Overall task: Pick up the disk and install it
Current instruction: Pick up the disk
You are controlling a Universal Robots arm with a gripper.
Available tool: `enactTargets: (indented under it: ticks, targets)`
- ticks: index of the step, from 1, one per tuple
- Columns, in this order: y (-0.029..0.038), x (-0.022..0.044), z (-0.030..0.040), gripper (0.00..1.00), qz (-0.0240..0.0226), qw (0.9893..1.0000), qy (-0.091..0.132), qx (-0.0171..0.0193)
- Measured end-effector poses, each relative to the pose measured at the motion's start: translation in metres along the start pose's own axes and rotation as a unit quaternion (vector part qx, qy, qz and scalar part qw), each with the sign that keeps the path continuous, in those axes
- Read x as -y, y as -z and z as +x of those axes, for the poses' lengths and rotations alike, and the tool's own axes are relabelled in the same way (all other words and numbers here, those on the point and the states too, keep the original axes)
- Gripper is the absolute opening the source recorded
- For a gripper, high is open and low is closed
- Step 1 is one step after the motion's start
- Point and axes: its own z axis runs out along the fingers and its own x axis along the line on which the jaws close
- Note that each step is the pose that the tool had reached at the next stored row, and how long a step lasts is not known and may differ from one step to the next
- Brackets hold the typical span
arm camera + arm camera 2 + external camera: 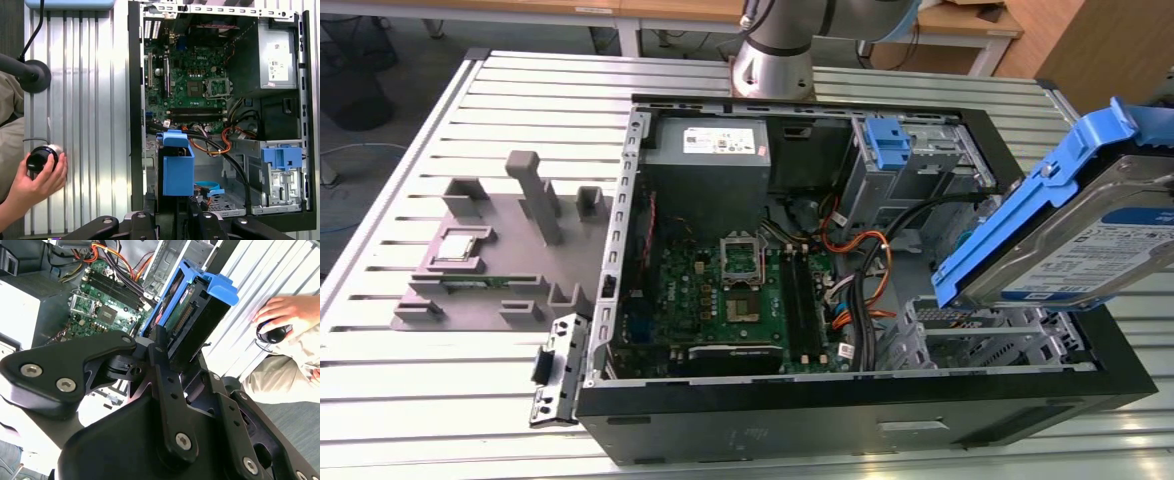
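Jaws clamped on the disk [1121,250], which hangs tilted above the open computer case [854,415], near its drive cage [987,340].

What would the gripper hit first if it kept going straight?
Probably the drive cage in the case, met by the disk that the gripper holds; depth is unclear.
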Motion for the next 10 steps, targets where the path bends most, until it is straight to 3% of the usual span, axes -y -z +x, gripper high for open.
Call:
enactTargets:
  ticks: [10]
  targets:
    - [-0.003, 0.0001, 0.0003, 0.35, 0.0, 1.0, 0.0, 0.0004]
